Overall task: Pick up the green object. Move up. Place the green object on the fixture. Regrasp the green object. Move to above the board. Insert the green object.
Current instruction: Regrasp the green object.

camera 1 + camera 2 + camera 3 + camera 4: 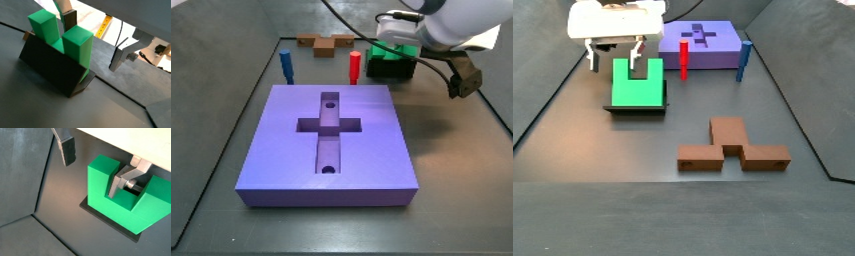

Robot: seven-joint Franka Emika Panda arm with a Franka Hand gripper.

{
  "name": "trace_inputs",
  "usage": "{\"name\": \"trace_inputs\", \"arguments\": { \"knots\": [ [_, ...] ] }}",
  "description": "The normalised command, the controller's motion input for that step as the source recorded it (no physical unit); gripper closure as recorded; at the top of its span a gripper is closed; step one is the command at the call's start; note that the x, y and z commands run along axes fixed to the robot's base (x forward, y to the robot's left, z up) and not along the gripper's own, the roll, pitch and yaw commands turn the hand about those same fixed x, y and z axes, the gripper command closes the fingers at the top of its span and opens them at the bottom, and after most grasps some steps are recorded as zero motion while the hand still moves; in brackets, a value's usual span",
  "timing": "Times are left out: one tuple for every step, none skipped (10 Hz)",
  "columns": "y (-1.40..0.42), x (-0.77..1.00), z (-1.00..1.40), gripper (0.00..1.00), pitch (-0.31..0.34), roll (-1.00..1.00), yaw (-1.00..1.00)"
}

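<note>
The green object rests on the dark fixture, its two prongs pointing toward my gripper; it also shows in both side views. My gripper is open and straddles one prong. One finger sits in the notch and the other finger hangs outside, apart from the block. In a wrist view the gripper stands the same way. The purple-blue board with its cross recess lies apart from the fixture.
A red peg and a blue peg stand by the board's edge. A brown block lies on the floor away from the fixture. Dark walls ring the work area.
</note>
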Motion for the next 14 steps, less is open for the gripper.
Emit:
{"name": "trace_inputs", "arguments": {
  "knots": [
    [0.0, 0.0, -0.08, 0.0, 0.0, 0.0, 0.0],
    [0.0, 0.0, -0.13, 0.0, 0.0, 0.0, 0.01],
    [0.0, 0.0, -0.14, 0.0, 0.0, 0.0, 0.0],
    [0.0, 0.0, -0.12, 0.0, 0.0, 0.0, 0.0],
    [0.0, 0.0, 0.0, 0.0, 0.0, -0.11, 0.02],
    [0.0, 0.0, 0.0, 0.0, 0.0, -0.27, 0.18],
    [0.0, 0.0, -0.03, 0.0, -0.006, -0.15, 0.21],
    [0.0, 0.0, -0.14, 0.0, -0.006, -0.04, 0.23],
    [0.0, 0.0, -0.02, 0.0, 0.0, 0.0, 0.19],
    [0.0, 0.0, -0.06, 0.0, 0.0, -0.04, 0.12],
    [0.0, 0.0, -0.09, 0.0, 0.0, -0.04, 0.1],
    [0.0, 0.0, -0.11, 0.0, 0.0, 0.0, 0.06],
    [0.0, 0.0, -0.11, 0.0, 0.0, 0.0, 0.04],
    [0.0, 0.0, 0.0, 0.0, 0.0, 0.0, 0.0]
  ]
}}
